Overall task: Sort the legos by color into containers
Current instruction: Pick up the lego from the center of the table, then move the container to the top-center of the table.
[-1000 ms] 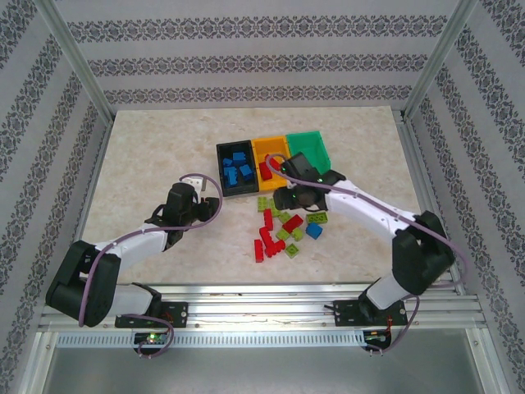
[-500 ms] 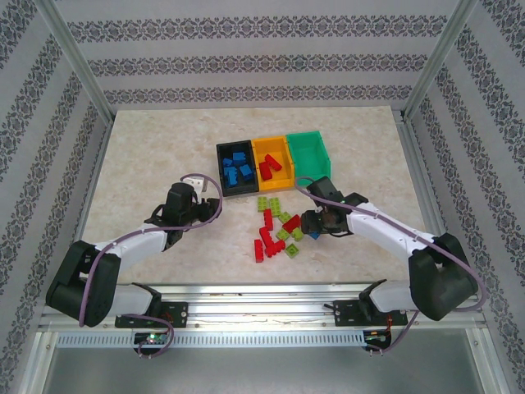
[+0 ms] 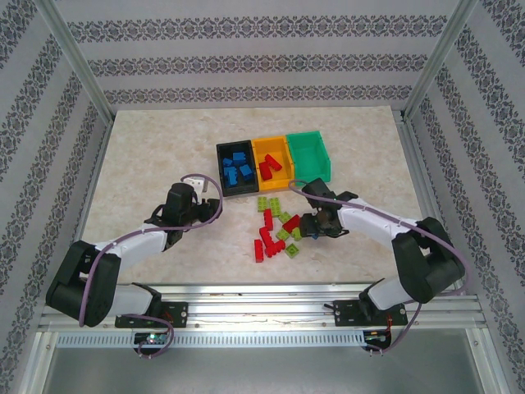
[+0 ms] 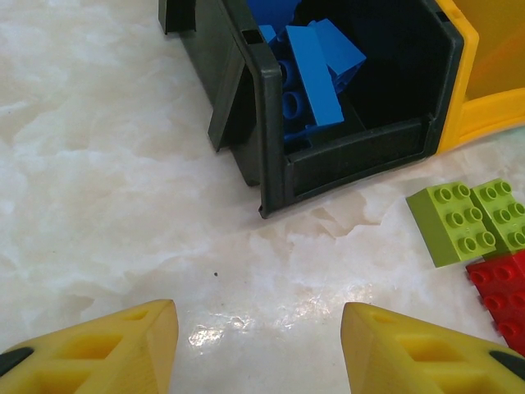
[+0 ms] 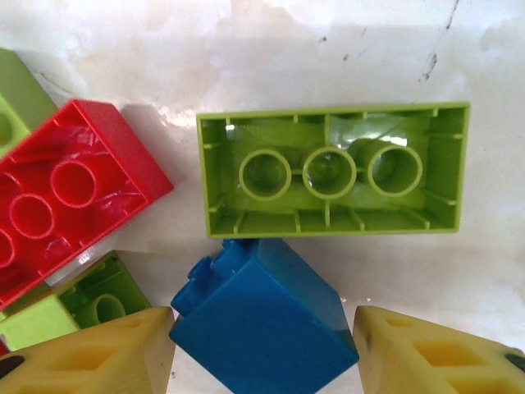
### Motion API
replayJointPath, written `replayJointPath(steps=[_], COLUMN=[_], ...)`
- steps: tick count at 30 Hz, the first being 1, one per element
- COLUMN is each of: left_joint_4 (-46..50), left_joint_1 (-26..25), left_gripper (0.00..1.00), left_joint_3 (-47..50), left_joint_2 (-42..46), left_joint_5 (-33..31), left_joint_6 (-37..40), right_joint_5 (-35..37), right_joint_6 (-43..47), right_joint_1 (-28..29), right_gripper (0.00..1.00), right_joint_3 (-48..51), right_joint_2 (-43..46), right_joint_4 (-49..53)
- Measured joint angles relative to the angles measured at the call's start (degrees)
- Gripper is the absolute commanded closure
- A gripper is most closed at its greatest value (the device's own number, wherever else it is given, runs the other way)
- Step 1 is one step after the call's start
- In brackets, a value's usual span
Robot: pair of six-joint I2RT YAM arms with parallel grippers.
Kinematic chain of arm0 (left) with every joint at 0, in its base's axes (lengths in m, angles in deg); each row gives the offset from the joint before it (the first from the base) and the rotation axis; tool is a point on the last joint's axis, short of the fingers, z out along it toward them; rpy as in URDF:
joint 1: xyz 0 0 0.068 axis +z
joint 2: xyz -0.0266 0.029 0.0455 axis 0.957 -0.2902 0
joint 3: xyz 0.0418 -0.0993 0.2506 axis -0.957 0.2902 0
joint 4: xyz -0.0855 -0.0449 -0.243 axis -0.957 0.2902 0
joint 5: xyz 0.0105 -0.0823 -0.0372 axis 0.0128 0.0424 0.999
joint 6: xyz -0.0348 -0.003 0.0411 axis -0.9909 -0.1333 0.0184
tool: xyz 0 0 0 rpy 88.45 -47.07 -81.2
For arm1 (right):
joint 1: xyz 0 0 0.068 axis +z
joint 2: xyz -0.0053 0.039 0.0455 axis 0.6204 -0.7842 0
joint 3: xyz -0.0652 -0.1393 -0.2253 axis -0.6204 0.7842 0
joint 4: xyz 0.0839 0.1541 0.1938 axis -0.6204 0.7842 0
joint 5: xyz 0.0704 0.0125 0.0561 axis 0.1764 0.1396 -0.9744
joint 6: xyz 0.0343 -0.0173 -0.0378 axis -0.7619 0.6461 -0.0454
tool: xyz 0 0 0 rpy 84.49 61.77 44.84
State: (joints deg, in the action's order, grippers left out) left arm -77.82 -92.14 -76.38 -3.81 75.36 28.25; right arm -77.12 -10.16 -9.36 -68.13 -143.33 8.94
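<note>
Three containers stand in a row: a black bin (image 3: 223, 176) holding blue legos (image 3: 238, 168), an orange bin (image 3: 271, 149) holding red ones (image 3: 271, 168), and a green bin (image 3: 310, 156). Loose red and lime legos (image 3: 275, 230) lie in front of them. My right gripper (image 3: 315, 228) is low at the pile's right side. In the right wrist view it (image 5: 262, 328) is open, with a blue brick (image 5: 262, 316) lying on its side between the fingers; the left fingertip (image 5: 123, 349) touches it. My left gripper (image 4: 258, 328) is open and empty over bare table before the black bin (image 4: 353, 156).
An upside-down lime brick (image 5: 332, 172) lies just beyond the blue one, with a red brick (image 5: 66, 197) and another lime one (image 5: 90, 300) to its left. Lime bricks (image 4: 455, 222) and a red brick (image 4: 500, 287) lie right of the left gripper. Patterned walls enclose the table.
My right gripper has come from above the orange bin down to the right side of the pile, around the blue brick. The left arm has stayed put.
</note>
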Motion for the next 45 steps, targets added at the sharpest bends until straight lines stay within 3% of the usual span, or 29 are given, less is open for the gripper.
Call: replayJointPath(steps=[10, 18, 26, 37, 45], left_joint_4=[0.00, 0.00, -0.22, -0.33, -0.42], left_joint_1=[0.00, 0.00, 0.00, 1.03, 1.79], left_gripper=[0.45, 0.45, 0.47, 0.47, 0.47], left_joint_3=[0.00, 0.02, 1.51, 2.80, 3.54], left_joint_2=[0.00, 0.00, 1.49, 3.61, 4.50], left_joint_5=[-0.02, -0.50, -3.13, -5.49, -5.66], left_joint_6=[0.00, -0.15, -1.49, -2.82, -3.26], right_joint_5=[-0.11, -0.17, -0.63, -5.57, -8.20], right_joint_6=[0.46, 0.39, 0.13, 0.20, 0.17], right_joint_1=[0.00, 0.44, 6.27, 12.66, 13.09], right_gripper=[0.63, 0.64, 0.63, 0.63, 0.62], right_joint_3=[-0.50, -2.97, -13.70, -45.00, -59.58], right_joint_2=[-2.10, -0.09, 0.33, -25.00, -37.18], right_joint_4=[-1.14, 1.49, 1.20, -2.25, -1.18])
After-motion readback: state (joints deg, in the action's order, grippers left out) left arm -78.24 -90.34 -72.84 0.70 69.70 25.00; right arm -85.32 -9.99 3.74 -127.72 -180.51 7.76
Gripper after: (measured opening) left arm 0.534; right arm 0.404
